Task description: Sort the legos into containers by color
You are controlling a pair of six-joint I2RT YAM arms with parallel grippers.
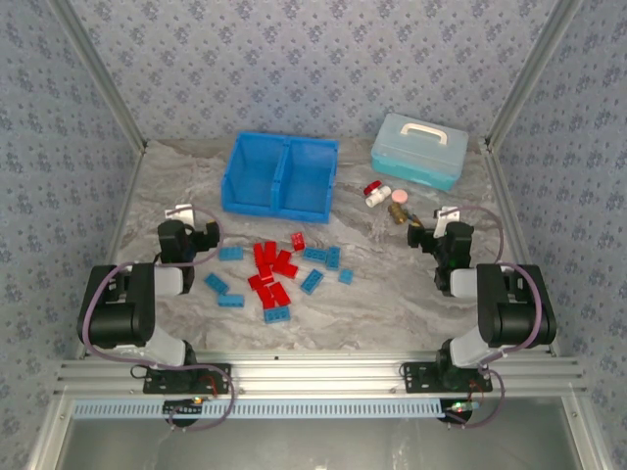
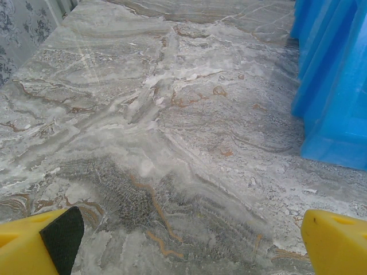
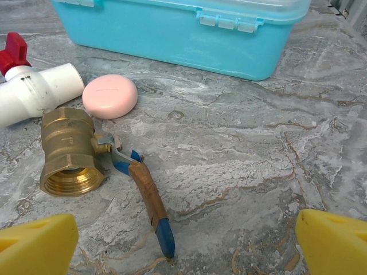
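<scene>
The legos lie loose on the marble table in front of the arms: a red cluster [image 1: 269, 269] in the middle, with light blue ones on the right [image 1: 323, 257] and on the left [image 1: 231, 253]. Behind them stands the bright blue bin [image 1: 255, 201], its two containers side by side with a divider between. Its outer wall [image 2: 332, 86] runs along the right of the left wrist view. My left gripper [image 1: 183, 213] [image 2: 192, 246] hangs open over bare table, left of the bin. My right gripper [image 1: 446, 217] [image 3: 186, 246] is open too, with nothing between its yellow fingers.
A pale teal lidded case [image 1: 419, 149] [image 3: 189, 34] sits at the back right. In front of it lie a brass valve [image 3: 69, 152] with a blue-tipped lever, a white pipe valve [image 3: 34, 91] with a red handle, and a pink disc [image 3: 110, 95]. Metal frame posts line both sides.
</scene>
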